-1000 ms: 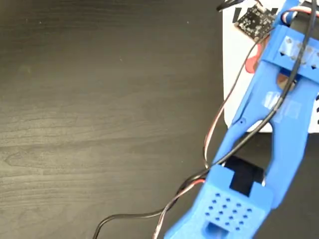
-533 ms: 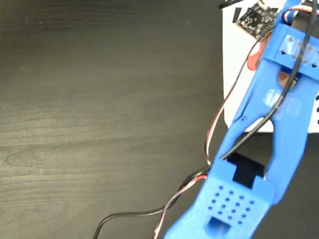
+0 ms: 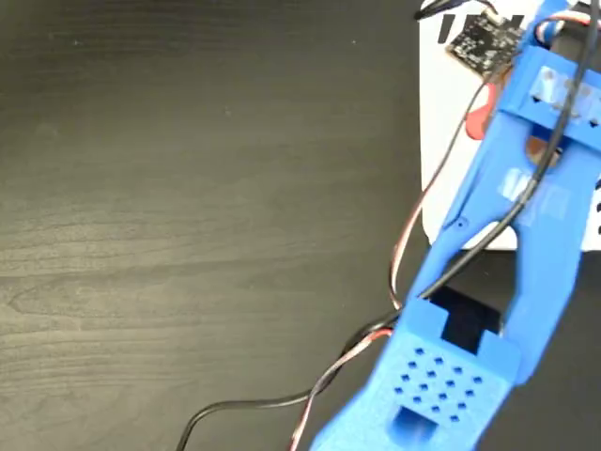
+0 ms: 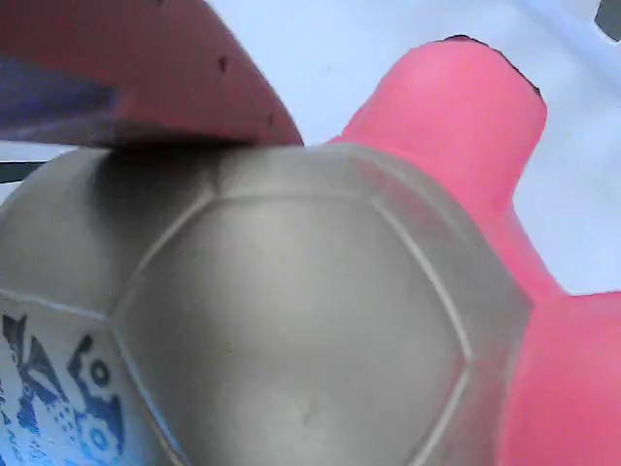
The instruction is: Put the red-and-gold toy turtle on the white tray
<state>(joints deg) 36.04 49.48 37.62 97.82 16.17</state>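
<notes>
Turtle (image 4: 320,340) is filling our wrist view, a red finger (image 4: 146,68) pressing its shell above the white tray (image 3: 451,141); grip unclear, we are judging lowering and release next.

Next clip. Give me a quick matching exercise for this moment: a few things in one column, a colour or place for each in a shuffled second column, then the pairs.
Things:
1. arm
2. white tray
3. toy turtle
4. table

Descriptions:
A. dark wood grain, fills the left of the fixed view
B. gold shell and coral-red limbs, filling the wrist view
C. blue, reaching over the tray
D. upper right corner of the fixed view

Pairs: 1-C, 2-D, 3-B, 4-A
</notes>
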